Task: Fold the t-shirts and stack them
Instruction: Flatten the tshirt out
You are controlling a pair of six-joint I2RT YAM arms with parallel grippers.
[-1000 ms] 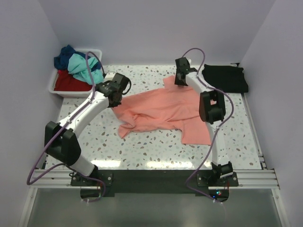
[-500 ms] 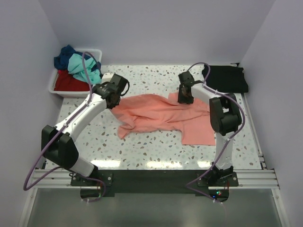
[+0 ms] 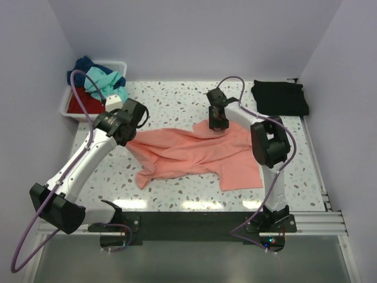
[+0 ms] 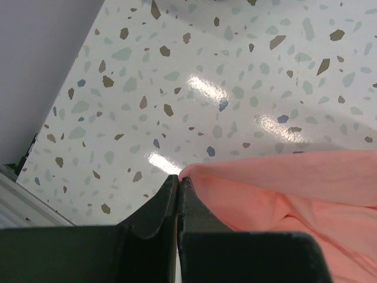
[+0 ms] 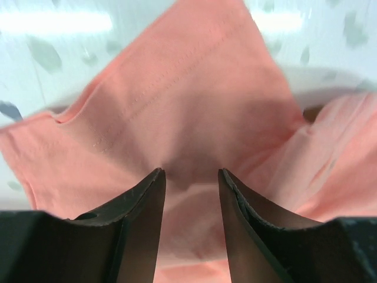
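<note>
Leftward and toward the near edge is where the salmon-pink shirt (image 3: 194,150) has slid over the last second, drawn along by the left arm (image 3: 88,159), whose wrist has pulled back from the middle of the desk (image 3: 177,100) toward its left side. At the shirt's far-left corner the left jaws are pressed together, pinching a rolled edge of the cloth (image 4: 283,188) at their very tips. Meanwhile the right arm (image 3: 268,141) has swung in from the far right and now hangs over the shirt's far edge; the right jaws stand spread, gripping nothing, with pink cloth (image 5: 188,88) showing in the gap between them. Whether they touch it I cannot tell. The shirt lies rumpled across the middle of the desk, one flap reaching toward the near right. A black shirt (image 3: 280,97) lies at the far right corner, well apart from the pink one. At the far left a white bin (image 3: 66,112) holds a heap: a teal shirt (image 3: 106,82), a navy shirt (image 3: 83,63) and a red shirt (image 3: 79,105)
</note>
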